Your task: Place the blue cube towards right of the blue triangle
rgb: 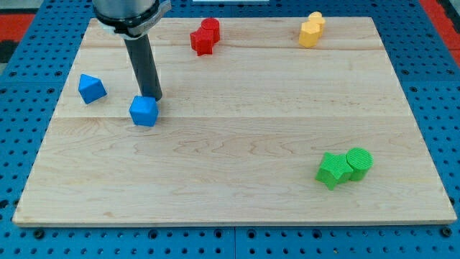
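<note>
Camera view: one moment, listed from the near edge of the table (237, 208) to its far edge.
Near right: green star-like block (331, 170) touching a green cylinder (359, 162) on its right; both lie well apart from every other block.
Middle left: blue cube (144, 111), to the right of the blue triangle and slightly nearer than it.
My tip (152, 97): at the cube's far right corner, touching it or just beside it; I cannot tell which.
Hand: the arm carries none, only the dark rod, so there is nothing to be apart or together.
Left, a little farther: blue triangle (91, 88), near the table's left edge, with a clear gap between it and the cube.
Far middle: two red blocks (205, 36) pressed together, shapes unclear.
Far right: two yellow blocks (311, 30) touching, shapes unclear, close to the far edge.
</note>
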You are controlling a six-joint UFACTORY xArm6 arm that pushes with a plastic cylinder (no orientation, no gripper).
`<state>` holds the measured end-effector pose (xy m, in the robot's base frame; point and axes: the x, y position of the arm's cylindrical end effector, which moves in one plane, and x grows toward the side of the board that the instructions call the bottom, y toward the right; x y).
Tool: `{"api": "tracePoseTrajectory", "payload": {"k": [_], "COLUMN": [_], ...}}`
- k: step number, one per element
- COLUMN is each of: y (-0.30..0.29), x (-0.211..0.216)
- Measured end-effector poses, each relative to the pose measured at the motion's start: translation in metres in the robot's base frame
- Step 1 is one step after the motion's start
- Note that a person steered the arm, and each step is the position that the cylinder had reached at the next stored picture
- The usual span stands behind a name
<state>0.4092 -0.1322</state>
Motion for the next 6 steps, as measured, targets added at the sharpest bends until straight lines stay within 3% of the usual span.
{"api": "tracePoseTrajectory", "payload": {"k": [6], "y": [-0.0066], "x": [0.0127]}}
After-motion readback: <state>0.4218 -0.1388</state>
